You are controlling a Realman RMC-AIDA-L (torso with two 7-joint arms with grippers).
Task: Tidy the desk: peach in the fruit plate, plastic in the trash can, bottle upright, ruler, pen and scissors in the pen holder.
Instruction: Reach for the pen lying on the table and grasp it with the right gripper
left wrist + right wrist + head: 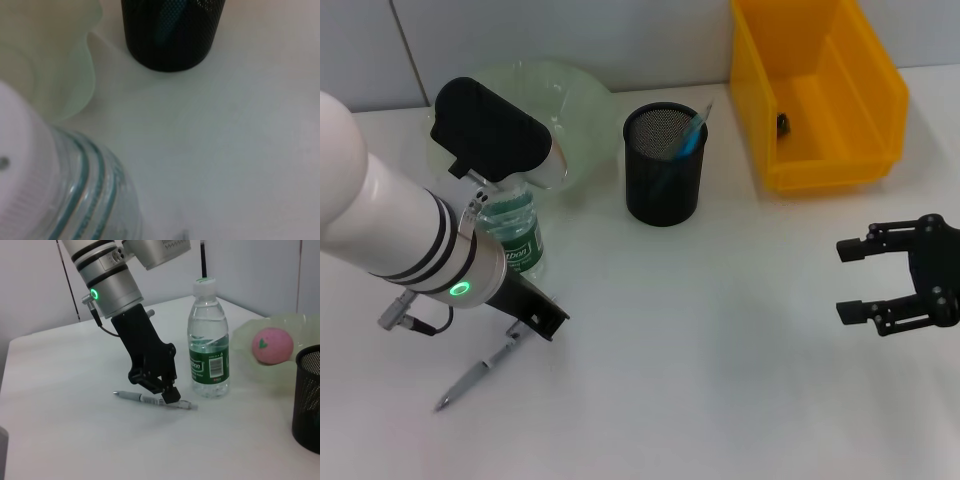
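While bottle (208, 340) stands upright, left pincer (167, 390) seemingly touches pen (150, 400).

- Bottle (208, 345): clear, glossy plastic with a ribbed white cap.
- Pen holder (665, 164): matt black wire mesh.
- Fruit plate (582, 110): translucent pale green.
- Desk (720, 330): smooth, matt white.

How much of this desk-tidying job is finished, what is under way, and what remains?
Done: the bottle stands upright, the peach sits in the fruit plate, and something blue is in the pen holder. In hand: the left gripper is down at the pen on the table. Left: putting the pen in the holder. The right gripper hangs open, idle.
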